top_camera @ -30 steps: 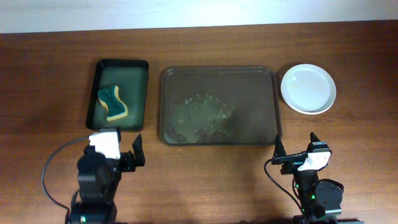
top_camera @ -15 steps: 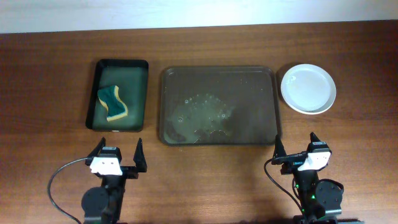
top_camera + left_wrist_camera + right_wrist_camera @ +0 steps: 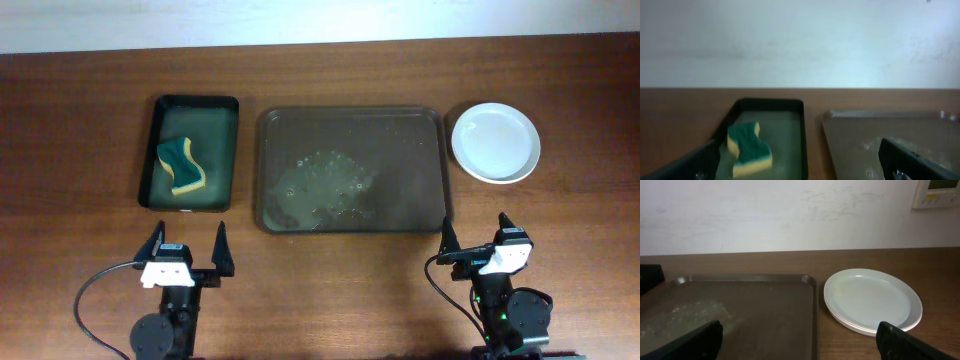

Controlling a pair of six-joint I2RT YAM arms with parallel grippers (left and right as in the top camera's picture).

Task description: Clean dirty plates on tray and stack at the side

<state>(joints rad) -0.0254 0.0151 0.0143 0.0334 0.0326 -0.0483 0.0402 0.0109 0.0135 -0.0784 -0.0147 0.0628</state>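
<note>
The dark tray (image 3: pixel 400 135) lies mid-table with no plate on it, only wet foamy smears (image 3: pixel 330 185) toward its front. White plates (image 3: pixel 496 143) sit stacked on the wood right of the tray; the right wrist view shows the plates (image 3: pixel 872 300) with layered rims beside the tray (image 3: pixel 750 310). My left gripper (image 3: pixel 188 236) stands open near the front edge, below the basin, holding nothing. My right gripper (image 3: pixel 474 226) is open and holding nothing too, in front of the tray's right corner. In the wrist views both the left gripper (image 3: pixel 800 170) and the right gripper (image 3: pixel 797 345) have jaws wide apart.
A black basin (image 3: pixel 225 150) with a green bottom stands left of the tray and holds a green-and-yellow sponge (image 3: pixel 181 165). In the left wrist view the sponge (image 3: pixel 747 146) lies inside the basin (image 3: pixel 770 104), ahead and to the left. A wall rises behind the table.
My left arm has drawn back toward the front edge and squared up, its gripper now pointing at the basin. The right arm, plates and tray have not moved.
</note>
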